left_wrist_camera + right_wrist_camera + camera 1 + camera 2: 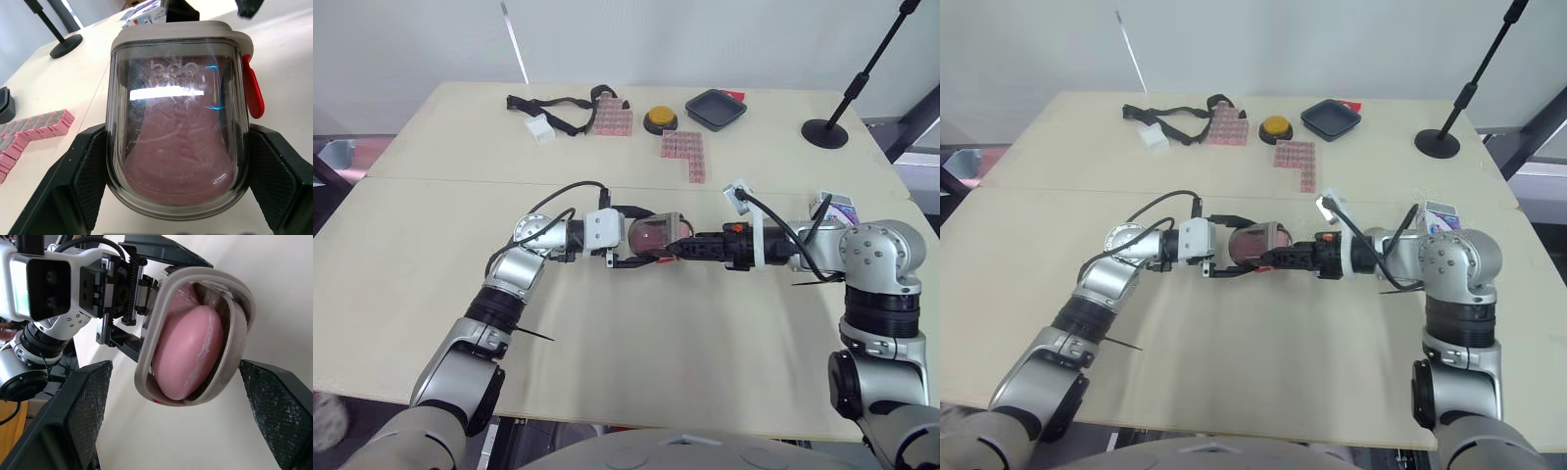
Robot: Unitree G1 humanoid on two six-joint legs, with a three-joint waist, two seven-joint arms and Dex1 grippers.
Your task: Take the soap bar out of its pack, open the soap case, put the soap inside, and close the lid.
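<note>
Over the middle of the table my left gripper (644,239) is shut on the clear soap case (658,233), one black finger on each side wall. The case has a grey rim and a red latch (253,93). The pink soap bar (188,352) lies inside it, and the two grey rims look slightly apart along one side. My right gripper (689,247) meets the case end-on from the right. Its fingers (88,401) stand wide open, apart from the case (195,333). The soap pack (838,208), a small printed box, lies behind my right arm.
At the back of the table lie two pink block strips (685,154), a yellow button (659,119), a black tray (716,108), a black strap (553,106) and a small white box (539,128). A black stand base (824,131) sits at the back right.
</note>
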